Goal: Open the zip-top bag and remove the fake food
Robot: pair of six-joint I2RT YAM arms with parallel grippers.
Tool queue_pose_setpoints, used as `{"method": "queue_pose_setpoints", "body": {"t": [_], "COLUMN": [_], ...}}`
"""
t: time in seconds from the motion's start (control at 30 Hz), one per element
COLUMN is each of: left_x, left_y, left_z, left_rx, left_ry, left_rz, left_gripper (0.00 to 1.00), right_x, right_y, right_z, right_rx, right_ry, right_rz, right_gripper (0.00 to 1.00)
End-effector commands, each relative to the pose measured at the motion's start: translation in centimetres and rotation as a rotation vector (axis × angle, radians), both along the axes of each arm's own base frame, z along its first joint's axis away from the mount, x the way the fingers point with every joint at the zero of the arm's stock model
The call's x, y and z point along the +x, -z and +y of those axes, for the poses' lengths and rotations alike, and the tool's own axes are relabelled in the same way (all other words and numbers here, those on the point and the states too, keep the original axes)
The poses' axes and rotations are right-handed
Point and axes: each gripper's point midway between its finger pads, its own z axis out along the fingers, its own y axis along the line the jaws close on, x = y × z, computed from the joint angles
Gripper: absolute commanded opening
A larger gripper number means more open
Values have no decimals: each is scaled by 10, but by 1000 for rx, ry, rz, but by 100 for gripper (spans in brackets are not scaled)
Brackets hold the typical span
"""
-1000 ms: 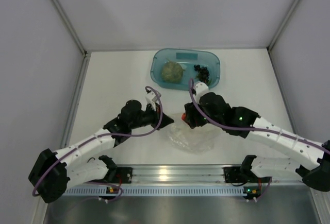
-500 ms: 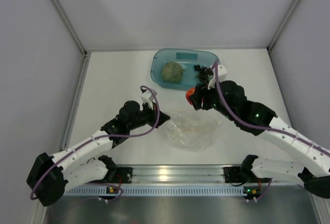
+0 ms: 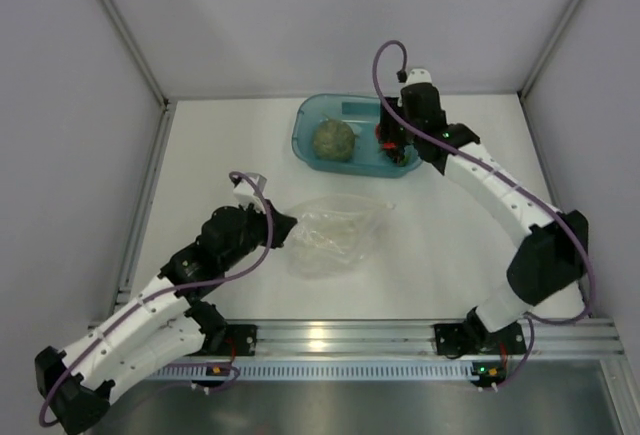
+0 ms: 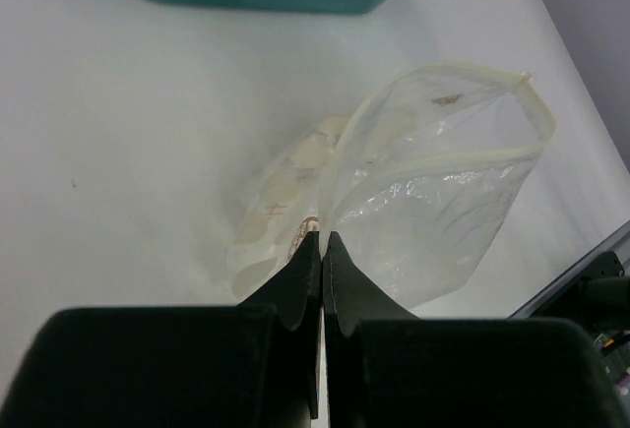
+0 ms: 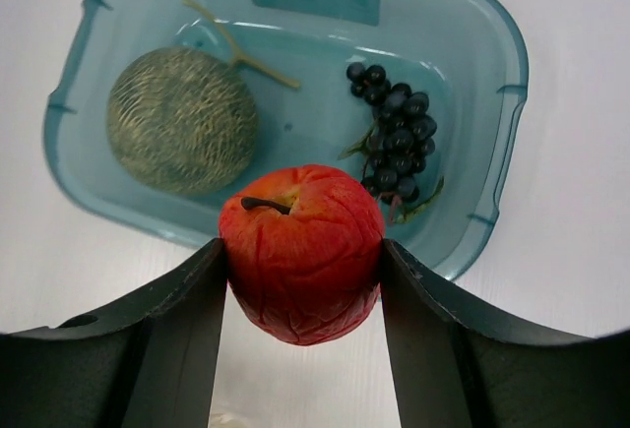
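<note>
Step in hand: dropping off the last piece of food.

The right gripper point(image 5: 303, 273) is pinching the red apple point(image 5: 303, 251) between its two fingers, one on each side. It hangs over the near rim of the teal tray point(image 5: 497, 89) at the far side of the table point(image 3: 220, 155). The melon point(image 5: 182, 133) sits in the left part of the tray and the grapes point(image 5: 397, 143) in the right part. The two are apart, with bare tray floor between them.

The bag point(image 3: 335, 237) lies mid-table, near of the tray and well apart from it. Its mouth gapes open toward the tray. No food shows inside; looks empty.

The left gripper point(image 4: 322, 247) has its jaws pressed together on the bag's left edge, pinning the plastic.

Judgement: the bag is open, two pieces are out, and the apple is out but not yet set down.

Next move calls for:
- carry the apple a little farther, past the rim
- lower it into the gap between melon and grapes
- spread the fingers to let go

The apple is round, so it could roll against the grapes. The left gripper could then release the bag.
</note>
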Motion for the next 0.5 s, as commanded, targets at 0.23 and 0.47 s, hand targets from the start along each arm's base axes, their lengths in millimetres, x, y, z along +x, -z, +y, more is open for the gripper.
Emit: {"method": "queue_pose_setpoints", "body": {"t": [0.23, 0.47], "left_x": [-1, 12], "left_y": [-47, -73], "left_z": [39, 63], "left_rx": [-14, 66], "left_ry": [-170, -303], "left_rz": [-47, -68], "left_gripper": [0, 0], "right_x": [103, 112], "right_y": [58, 77], "right_z": [17, 31], "right_rx": [-52, -22], "right_ry": [-15, -52], "right_rz": [91, 137], "right_gripper": [40, 80]}}
